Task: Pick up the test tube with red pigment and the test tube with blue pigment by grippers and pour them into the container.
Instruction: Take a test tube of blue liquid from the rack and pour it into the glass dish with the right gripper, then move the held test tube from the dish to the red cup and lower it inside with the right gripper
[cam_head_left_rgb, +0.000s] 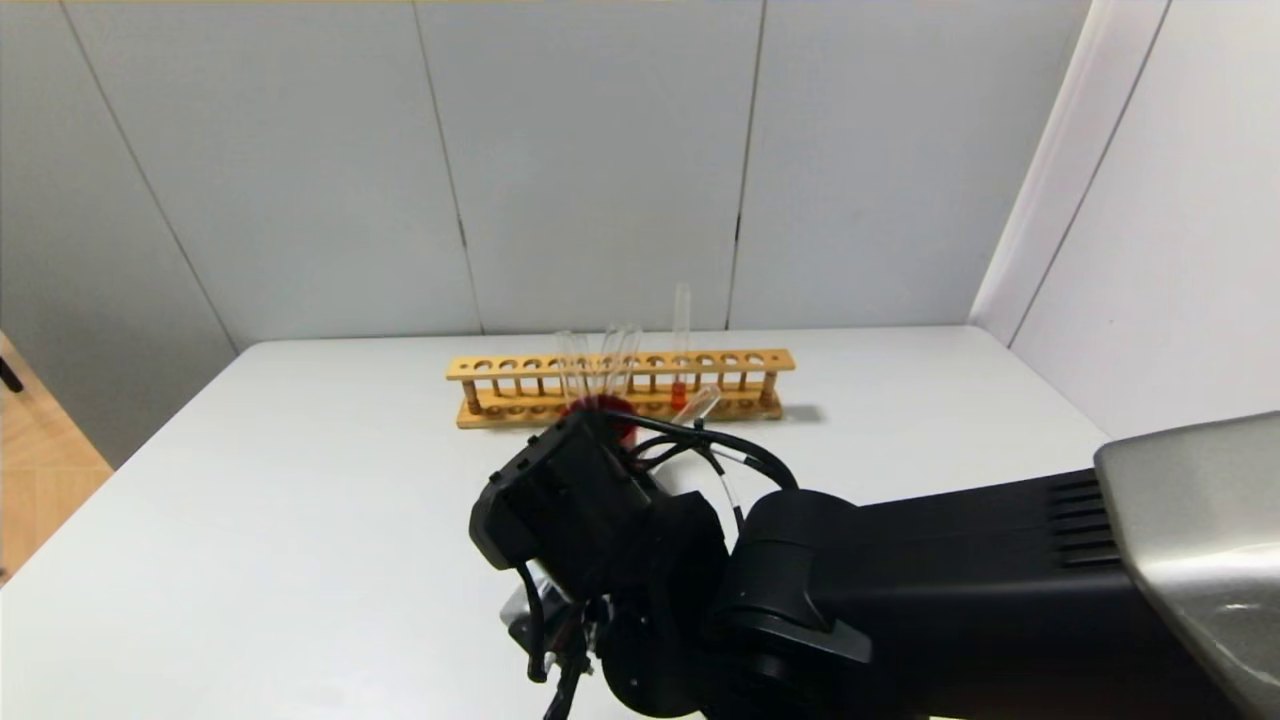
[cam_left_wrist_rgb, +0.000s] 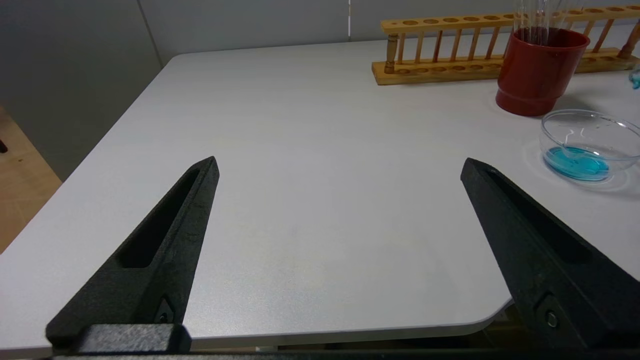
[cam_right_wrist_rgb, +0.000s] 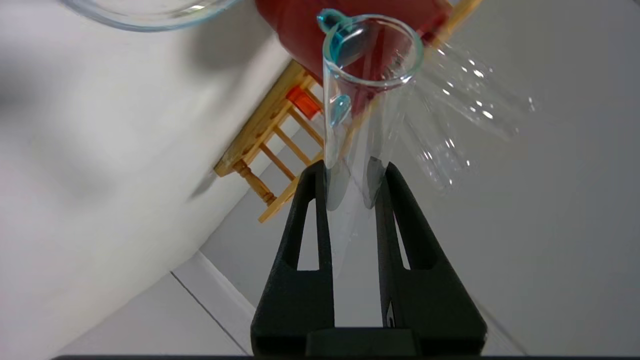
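- My right gripper is clenched on the slim clear glass test tube with blue pigment; the tube is tipped over, its open mouth ringed with teal droplets, and hardly any liquid is left inside
- In the head view my right arm reaches over the white table, hiding the gripper's tips
- The low clear glass container sits on the table just in front of the opaque dark red cup, a blue pool in its bottom
- The slim test tube with red pigment stands upright in the long wooden rack behind the cup
- My left gripper hovers over bare table, well apart from the container, its fingers spread wide and holding nothing
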